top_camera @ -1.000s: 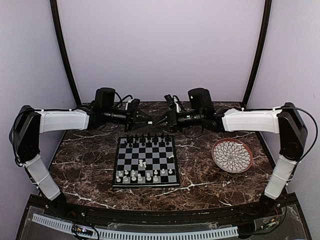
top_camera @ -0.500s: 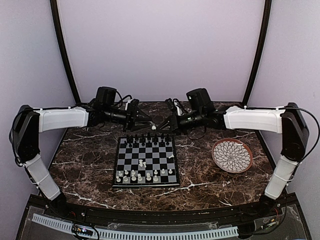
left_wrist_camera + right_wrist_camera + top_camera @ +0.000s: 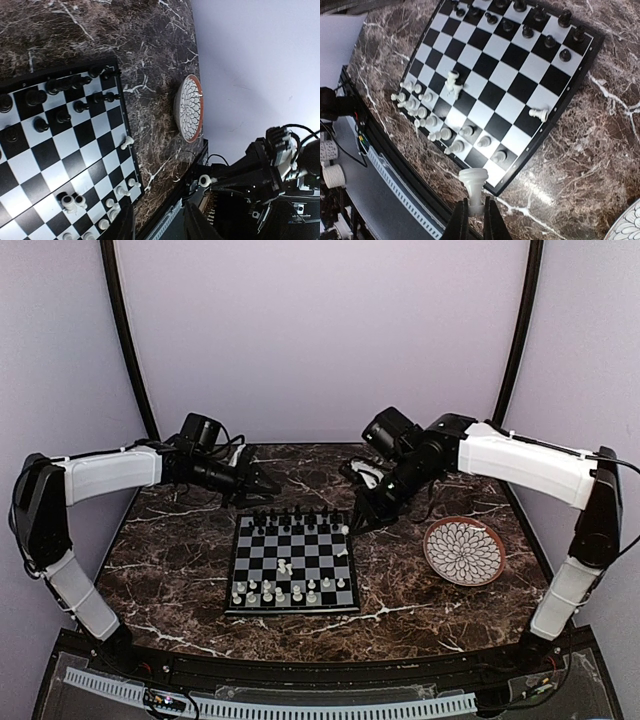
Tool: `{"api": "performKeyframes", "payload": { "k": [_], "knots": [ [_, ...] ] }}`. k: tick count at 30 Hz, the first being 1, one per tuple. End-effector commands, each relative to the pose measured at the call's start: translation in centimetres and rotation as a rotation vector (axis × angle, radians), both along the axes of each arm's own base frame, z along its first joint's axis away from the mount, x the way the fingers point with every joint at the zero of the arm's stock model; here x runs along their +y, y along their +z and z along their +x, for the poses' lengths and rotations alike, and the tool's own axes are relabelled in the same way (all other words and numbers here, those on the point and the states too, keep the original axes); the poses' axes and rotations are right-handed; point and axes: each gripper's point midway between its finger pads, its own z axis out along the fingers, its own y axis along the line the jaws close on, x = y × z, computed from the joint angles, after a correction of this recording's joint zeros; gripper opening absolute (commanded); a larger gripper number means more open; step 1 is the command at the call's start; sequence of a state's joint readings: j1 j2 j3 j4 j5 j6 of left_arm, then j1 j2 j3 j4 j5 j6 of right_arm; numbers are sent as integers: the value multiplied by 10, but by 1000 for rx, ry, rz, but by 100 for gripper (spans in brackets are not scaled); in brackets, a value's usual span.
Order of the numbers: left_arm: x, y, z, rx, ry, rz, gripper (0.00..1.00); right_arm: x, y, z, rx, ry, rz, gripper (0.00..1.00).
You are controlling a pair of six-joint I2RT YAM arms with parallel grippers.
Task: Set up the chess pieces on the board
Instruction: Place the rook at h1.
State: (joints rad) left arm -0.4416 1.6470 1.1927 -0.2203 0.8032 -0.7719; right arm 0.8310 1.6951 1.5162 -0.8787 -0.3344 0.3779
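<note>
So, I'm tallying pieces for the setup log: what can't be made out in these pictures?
Top view: the chess pieces on the board are too small to tell their kinds.
Right wrist view: the top of the held white piece is hidden between the right fingers; the plate is cut off at the corner.
Left wrist view: the board runs off the left edge; the left fingers are blurred.

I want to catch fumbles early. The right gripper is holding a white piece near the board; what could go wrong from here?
1. The right gripper pinches the white piece only by one narrow end, so it may tilt or slip on release.
2. The white ranks on the board are tightly packed; fingers lowered there could topple neighbours.
3. A lone white piece lies on its side by the rim and could get swept off.
</note>
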Motion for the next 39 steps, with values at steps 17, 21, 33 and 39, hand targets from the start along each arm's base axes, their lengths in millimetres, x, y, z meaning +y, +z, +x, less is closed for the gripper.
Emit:
{"api": "performKeyframes", "payload": {
  "k": [17, 21, 33, 39],
  "knots": [
    [41, 7, -14, -106, -22, 163, 36, 11, -83, -68, 107, 268, -600, 2],
    [43, 6, -15, -108, -24, 169, 36, 13, -99, -70, 136, 276, -628, 3],
    [46, 2, -20, -99, -24, 178, 36, 14, -117, -74, 185, 295, -651, 5],
    [48, -1, -21, -95, -23, 184, 36, 7, -124, -74, 190, 289, -683, 7]
  ]
}}
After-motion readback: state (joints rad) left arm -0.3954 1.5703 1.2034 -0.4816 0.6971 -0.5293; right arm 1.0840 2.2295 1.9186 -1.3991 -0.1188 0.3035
